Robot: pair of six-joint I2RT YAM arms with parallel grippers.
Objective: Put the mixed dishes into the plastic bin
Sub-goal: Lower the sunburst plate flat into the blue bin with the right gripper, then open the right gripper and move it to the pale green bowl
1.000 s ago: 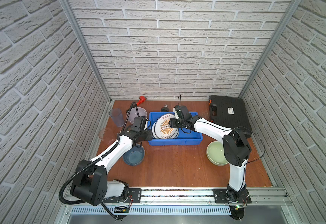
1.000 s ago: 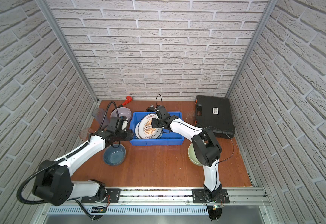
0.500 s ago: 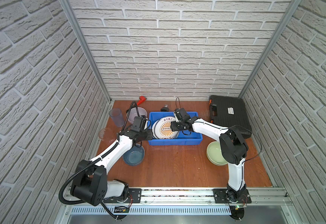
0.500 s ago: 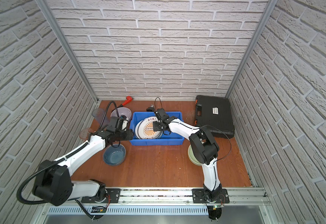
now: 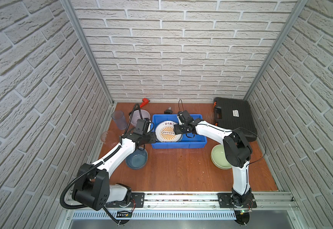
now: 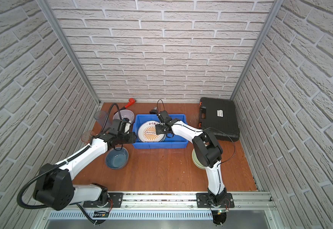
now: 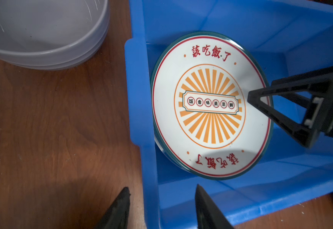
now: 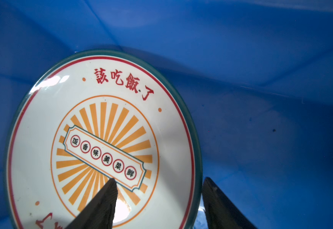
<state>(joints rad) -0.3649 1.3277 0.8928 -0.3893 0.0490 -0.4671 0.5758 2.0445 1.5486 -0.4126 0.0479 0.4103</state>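
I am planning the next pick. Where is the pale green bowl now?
In both top views the pale green bowl sits on the right, outside the blue bin, near its front right corner.

The plastic bin (image 7: 138,99) is smooth moulded plastic with a soft sheen, the orange-sunburst plate (image 8: 102,138) has a hard glossy glaze that throws back glare, and the lilac bowl (image 7: 42,39) looks like satin, faintly scratched plastic. The tabletop (image 7: 52,128) is reddish-brown wood grain with a low lustre, and the fingers (image 8: 100,204) of the right end effector (image 8: 159,179) are matt black and finely ridged. In a top view the tool case (image 5: 234,119) is matt black ribbed plastic and the walls (image 5: 181,59) are rough white brick relief.
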